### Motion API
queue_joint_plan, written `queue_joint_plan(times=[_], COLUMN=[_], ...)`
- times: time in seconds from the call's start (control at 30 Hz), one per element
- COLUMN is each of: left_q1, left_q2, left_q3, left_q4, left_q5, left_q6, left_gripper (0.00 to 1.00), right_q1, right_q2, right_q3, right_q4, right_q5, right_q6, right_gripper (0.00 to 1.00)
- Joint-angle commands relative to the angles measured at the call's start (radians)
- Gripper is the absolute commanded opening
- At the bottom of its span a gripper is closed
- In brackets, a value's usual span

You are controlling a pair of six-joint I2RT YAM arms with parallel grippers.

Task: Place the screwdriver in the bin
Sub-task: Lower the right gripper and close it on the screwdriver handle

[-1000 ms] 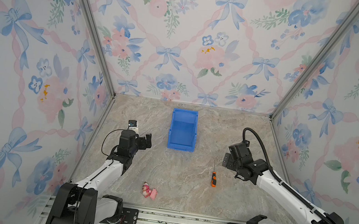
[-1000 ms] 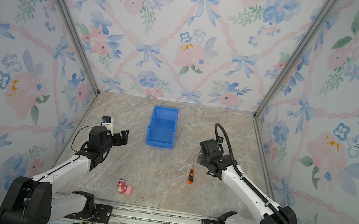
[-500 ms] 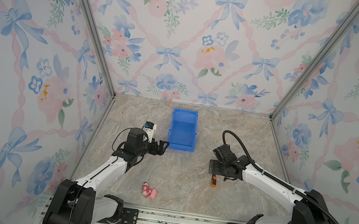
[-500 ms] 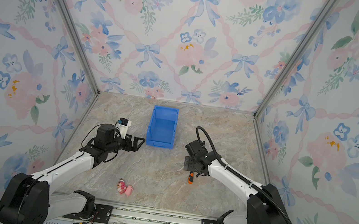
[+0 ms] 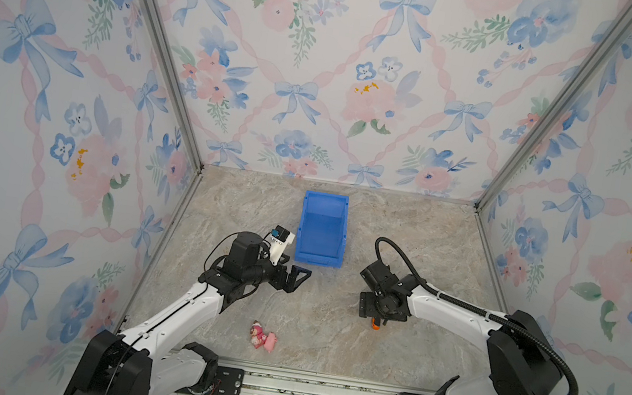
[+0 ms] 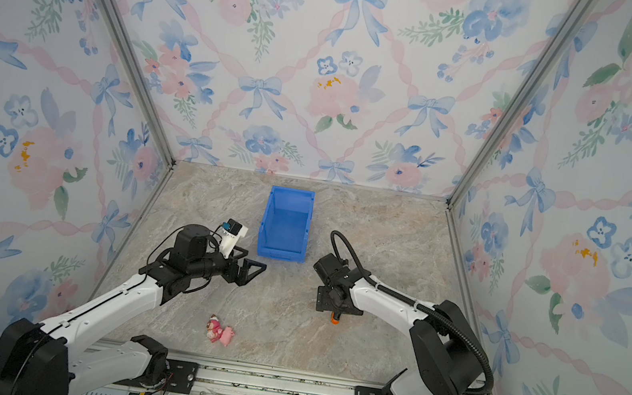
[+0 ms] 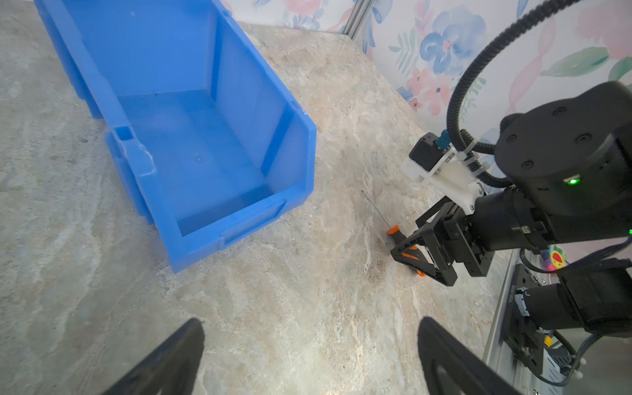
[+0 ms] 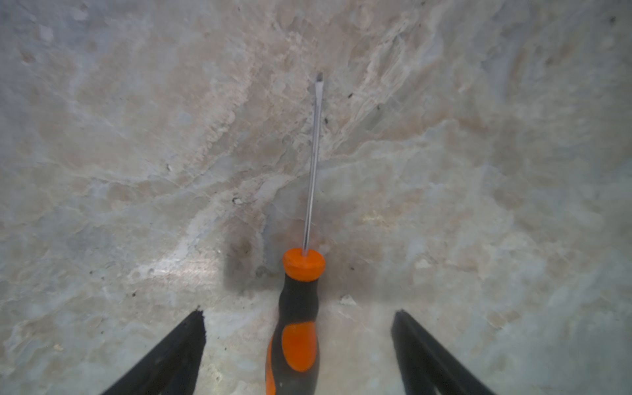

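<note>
**Round handle, smooth top: easy fumble**

The screwdriver lies flat on the marble-look tabletop, well apart from the blue plastic bin. The right gripper straddles its handle, jaws wide, touching nothing. That rounded orange-and-black grip could roll or squirt out of an off-centre pinch.

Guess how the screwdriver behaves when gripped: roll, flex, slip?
Probably rolls if nudged sideways: the screwdriver has a rounded handle lying flat on the smooth table. Likely stiff and light: thin metal shaft, stubby handle. The right claw straddles the handle, open, so a squeeze there should hold.
</note>
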Motion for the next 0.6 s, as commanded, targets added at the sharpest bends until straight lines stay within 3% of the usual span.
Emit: queue_joint_plan(times=[0.0, 0.13, 0.57], left_q1=[-0.009, -0.015, -0.016], left_q2=[0.009, 0.022, 0.052], left_q3=[-0.011, -0.007, -0.001], left_q4=[-0.002, -0.001, -0.002], left_q5=[0.007, -0.003, -0.046], left_q6=[0.044, 0.056, 0.081], left_gripper=[0.98, 0.98, 0.98], right_q1=[0.012, 0.017, 0.034], right_q2=[0.015, 0.035, 0.067], right_q3=[-0.015, -0.022, -0.051], right_q4=[-0.001, 0.002, 0.006], right_q5=[-0.004, -0.004, -0.004], right_q6=[0.026, 0.032, 0.079], right_gripper=[0.84, 0.82, 0.51])
